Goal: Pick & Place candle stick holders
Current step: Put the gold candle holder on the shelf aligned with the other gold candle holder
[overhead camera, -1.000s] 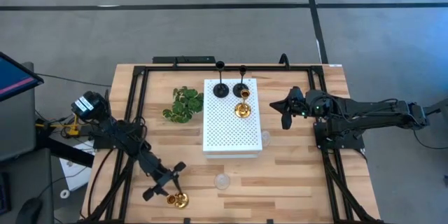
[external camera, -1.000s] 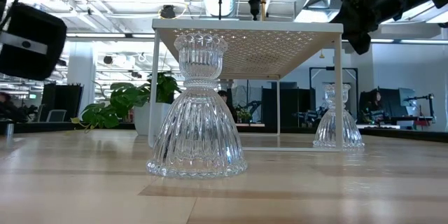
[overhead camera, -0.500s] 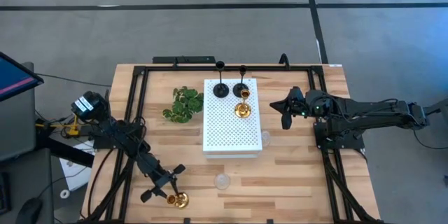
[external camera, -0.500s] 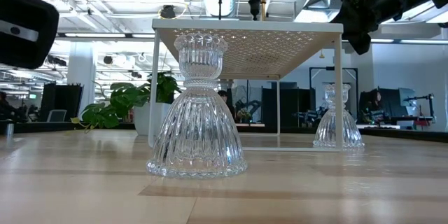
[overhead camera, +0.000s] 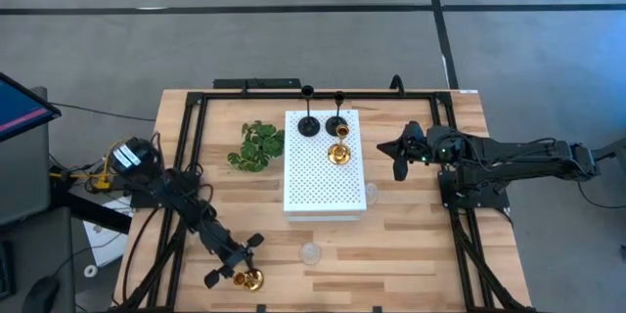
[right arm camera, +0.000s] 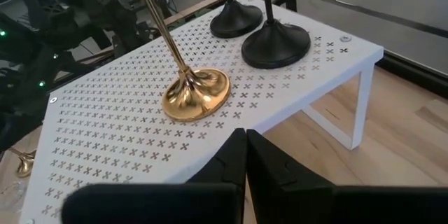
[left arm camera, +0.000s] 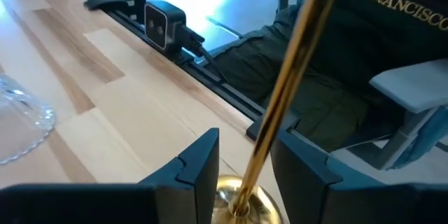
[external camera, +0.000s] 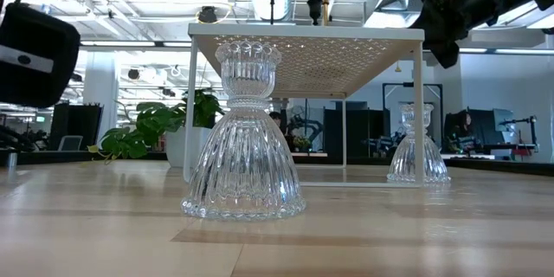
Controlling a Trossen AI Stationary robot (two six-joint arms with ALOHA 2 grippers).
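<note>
A shiny gold candle stick holder (overhead camera: 248, 279) stands on its round base near the table's front edge. My left gripper (overhead camera: 235, 260) is open, with one finger on each side of the holder's thin stem (left arm camera: 280, 91), just above the base (left arm camera: 241, 197). My right gripper (overhead camera: 395, 152) is shut and empty, held in the air right of the white perforated board (overhead camera: 323, 171). Two black holders (overhead camera: 307, 126) (overhead camera: 336, 125) and a second gold one (overhead camera: 338, 153) stand on the board's far end. Two clear glass holders (overhead camera: 312, 252) (overhead camera: 370, 194) stand on the table.
A green leafy sprig (overhead camera: 256, 146) lies left of the board. A black frame rail (overhead camera: 186, 147) runs along the table's sides and back. In the left wrist view a seated person (left arm camera: 364, 56) shows just beyond the table's front edge.
My left gripper has moved a little toward the table's near edge and toward the gold holder, so that its open fingers now straddle the stem. The holder has not moved.
</note>
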